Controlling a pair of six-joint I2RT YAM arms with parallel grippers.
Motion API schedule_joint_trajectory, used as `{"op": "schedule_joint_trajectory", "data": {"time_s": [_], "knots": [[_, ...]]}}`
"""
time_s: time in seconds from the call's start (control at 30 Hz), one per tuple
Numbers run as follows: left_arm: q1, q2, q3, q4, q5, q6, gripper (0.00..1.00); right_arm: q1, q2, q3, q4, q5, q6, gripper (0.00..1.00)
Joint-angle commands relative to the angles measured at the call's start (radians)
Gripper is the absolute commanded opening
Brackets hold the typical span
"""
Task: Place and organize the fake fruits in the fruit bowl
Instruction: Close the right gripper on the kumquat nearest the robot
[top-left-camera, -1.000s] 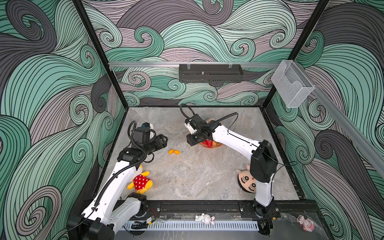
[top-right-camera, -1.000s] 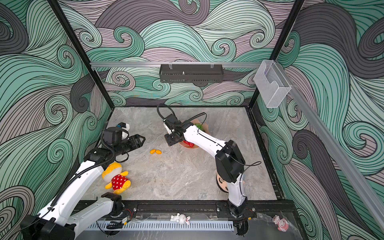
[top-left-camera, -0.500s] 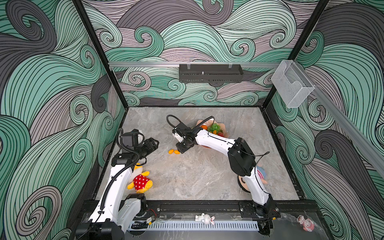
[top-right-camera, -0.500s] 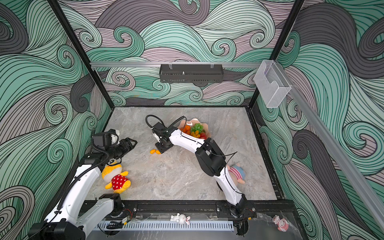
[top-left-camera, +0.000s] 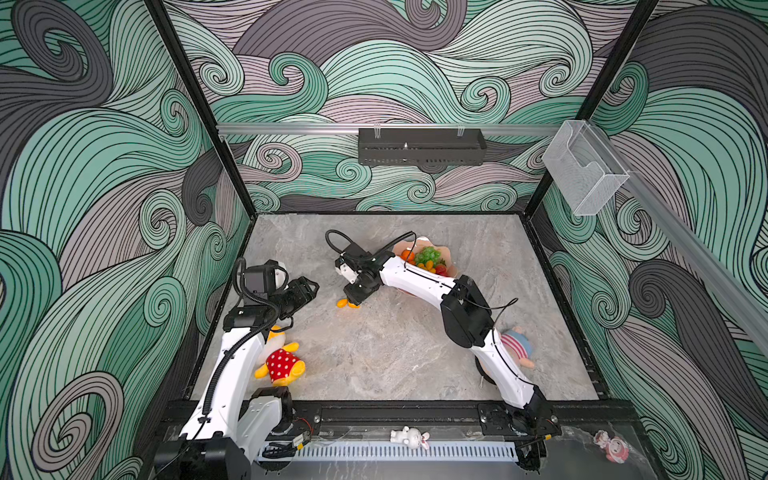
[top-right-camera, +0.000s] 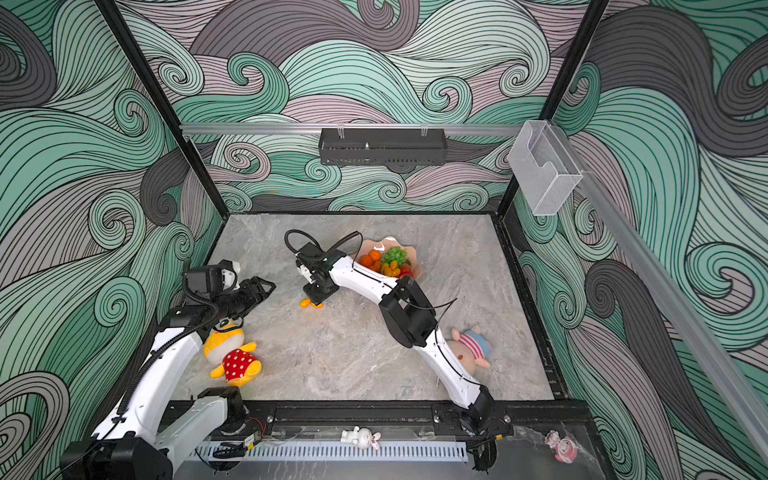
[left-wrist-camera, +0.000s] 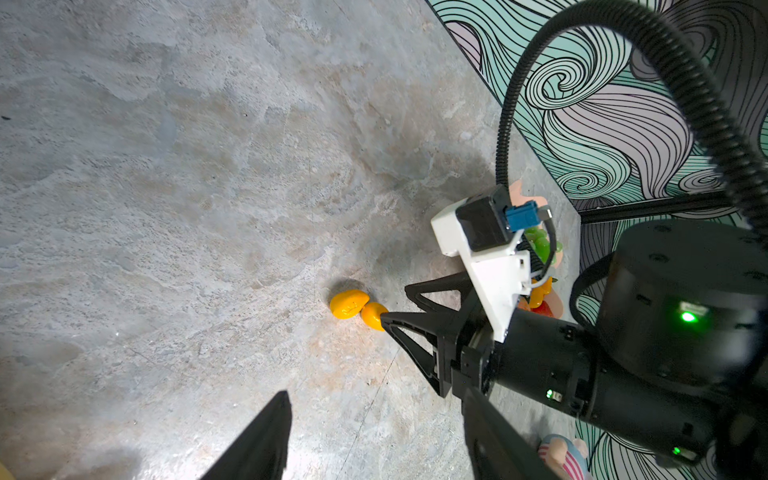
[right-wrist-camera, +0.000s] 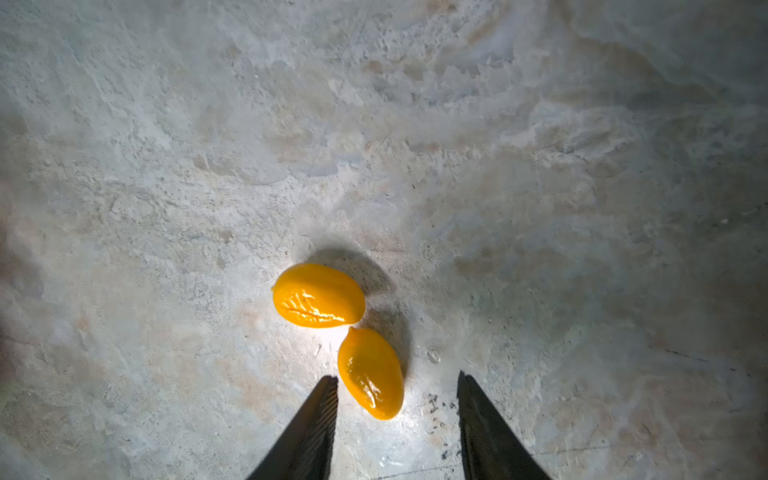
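Black ribbed fingers of the right gripper stand spread and hold nothing. The nearer kumquat lies partly in the gap between them, close to one finger, with clear floor on its other side. The second kumquat lies touching the first, just past the fingertips.

A second ago this gripper was beside the fruit bowl. It has since swung away to the left and come down over the pair, which both top views show left of centre on the grey stone floor. These look like the last two fruits still outside the bowl, so I judge a pick is about to begin. The jaws have yet to close on anything.

The bowl sits up and to the right of the pair, already holding the green grapes, tangerines and a strawberry.

In a top view the right arm rises from its base at the lower right. Its elbow is folded above the striped doll, its white forearm crosses the bowl's lower-left edge, and its wrist tips down at the floor.

The left gripper hangs spread and empty at the left, pointing towards the kumquats but well apart from them, with the yellow polka-dot plush below it.
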Motion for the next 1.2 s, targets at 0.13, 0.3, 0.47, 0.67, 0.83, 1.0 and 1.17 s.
{"op": "schedule_joint_trajectory", "data": {"time_s": [0.13,0.3,0.47,0.67,0.83,1.0,1.17], "knots": [[0.011,0.006,0.001,0.010,0.019,0.012,0.68,0.015,0.024,0.021,-0.048,-0.057,-0.032,0.46],[0.012,0.004,0.001,0.008,0.021,0.013,0.68,0.015,0.041,0.034,-0.061,-0.046,-0.032,0.45],[0.012,0.000,-0.001,0.006,0.021,0.012,0.68,0.015,0.059,0.047,-0.070,-0.041,-0.031,0.43],[0.012,-0.001,0.000,0.004,0.022,0.012,0.68,0.015,0.072,0.050,-0.073,-0.035,-0.029,0.40],[0.012,-0.003,-0.002,0.002,0.021,0.013,0.68,0.015,0.072,0.050,-0.073,-0.032,-0.026,0.35],[0.012,-0.006,0.000,0.001,0.030,0.014,0.68,0.013,0.056,0.039,-0.072,-0.030,-0.023,0.31],[0.012,0.005,-0.001,0.023,0.113,0.016,0.68,0.008,0.014,-0.003,-0.053,-0.043,-0.012,0.28]]}}
